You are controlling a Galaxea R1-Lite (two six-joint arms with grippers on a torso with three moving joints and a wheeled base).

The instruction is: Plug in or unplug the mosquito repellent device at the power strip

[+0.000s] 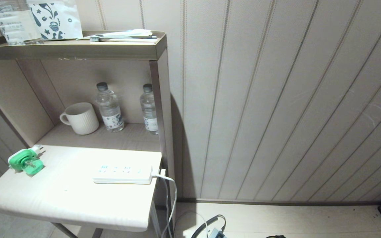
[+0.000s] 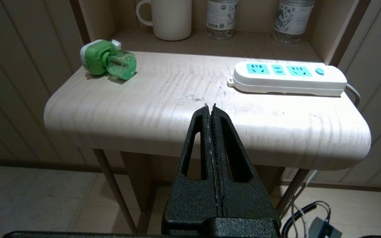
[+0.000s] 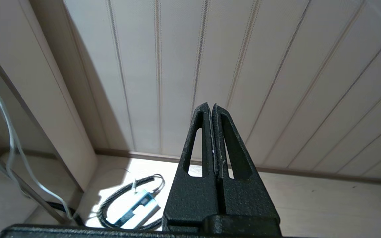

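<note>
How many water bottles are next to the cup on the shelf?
2. One water bottle stands right beside the white cup; the other bottle stands farther along, by the shelf's side post. More may sit out of view.

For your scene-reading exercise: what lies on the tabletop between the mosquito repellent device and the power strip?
Nothing: between the mosquito repellent device and the power strip the tabletop is bare, as the left wrist and head views both show.
</note>
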